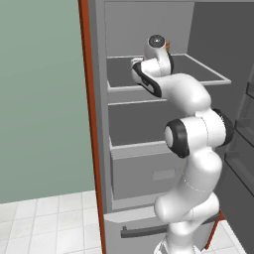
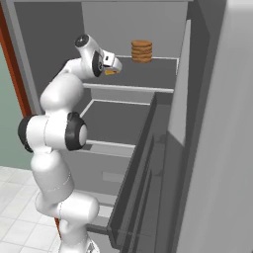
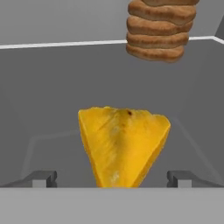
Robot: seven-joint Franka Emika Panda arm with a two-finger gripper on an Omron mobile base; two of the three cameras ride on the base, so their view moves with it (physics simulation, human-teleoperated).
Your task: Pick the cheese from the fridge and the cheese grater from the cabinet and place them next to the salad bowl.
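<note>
**Jaws lined up on the cheese, grab not made yet**

So the arm is reaching into the open fridge [image 1: 149, 119], up at the top shelf. From the hand view the cheese [image 3: 124, 146] sits dead centre between the jaws, its narrow end pointing toward the camera and its wide end away. The jaws [image 3: 111, 178] are spread wide apart, one fingertip [image 3: 40, 178] off to each side of the wedge, with clear air between each tip and the cheese. Nothing is held.

Beyond the cheese, further back on the same shelf and a bit to one side, there's a stack of brown discs [image 3: 160, 29]. Not what we want, and it looks well clear of the jaws.

My read: this is the first leg of the job, the cheese pick, right at the pre-grasp. Next move probably calls for easing in a touch more so the tips straddle the thicker part, then closing. A wedge tapers, so pinching too near the point could squirt it out.
</note>
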